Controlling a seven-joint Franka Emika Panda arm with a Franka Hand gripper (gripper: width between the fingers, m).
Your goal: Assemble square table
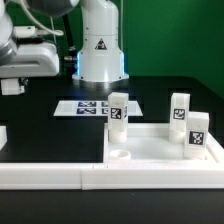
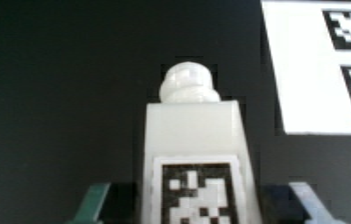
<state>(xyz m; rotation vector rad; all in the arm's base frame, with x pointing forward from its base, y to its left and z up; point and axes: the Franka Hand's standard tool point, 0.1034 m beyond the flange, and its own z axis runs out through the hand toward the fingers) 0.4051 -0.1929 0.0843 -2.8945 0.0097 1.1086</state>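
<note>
My gripper [image 1: 11, 86] hangs high at the exterior view's left, well above the black table. In the wrist view the gripper [image 2: 198, 206] is shut on a white table leg [image 2: 193, 130]. The leg's tag faces the camera and its rounded peg end points away. A finger [image 2: 97, 204] shows on each side of the leg. The white square tabletop panel [image 1: 160, 148] lies at the exterior view's right with a round socket [image 1: 120, 154] near its front corner. Three more tagged legs stand upright on it: one at the back corner [image 1: 118, 110], two on the right [image 1: 179, 108] [image 1: 197, 134].
The marker board [image 1: 92, 107] lies flat in front of the robot base [image 1: 100, 50]; it also shows beside the held leg, marker board [image 2: 323, 65]. A long low white rail [image 1: 90, 176] runs along the front of the table. A small white piece [image 1: 2, 135] sits at the left edge.
</note>
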